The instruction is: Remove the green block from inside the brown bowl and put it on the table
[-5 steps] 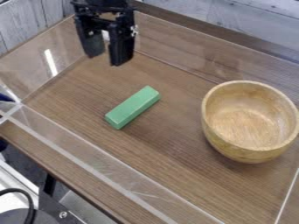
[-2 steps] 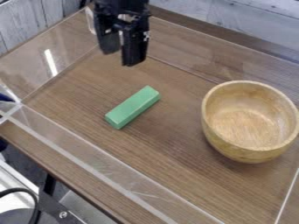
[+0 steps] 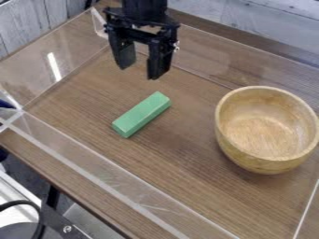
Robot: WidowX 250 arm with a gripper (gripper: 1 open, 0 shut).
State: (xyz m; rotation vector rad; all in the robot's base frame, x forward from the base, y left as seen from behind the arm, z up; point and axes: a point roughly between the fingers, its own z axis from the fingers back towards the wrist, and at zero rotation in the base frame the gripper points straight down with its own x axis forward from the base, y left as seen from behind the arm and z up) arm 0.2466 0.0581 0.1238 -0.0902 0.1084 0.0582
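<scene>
Already the block point(image 3: 141, 114) lies flat on the table point(image 3: 187, 187), well apart from the empty bowl point(image 3: 267, 128), so the gripper point(image 3: 141, 63), jaws spread and empty above it, need only withdraw.

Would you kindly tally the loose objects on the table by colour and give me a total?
Green: 1, the green block, lying flat on the table outside the bowl.
Light brown: 1, the brown bowl, upright with nothing visible inside.
Total: 2
</scene>
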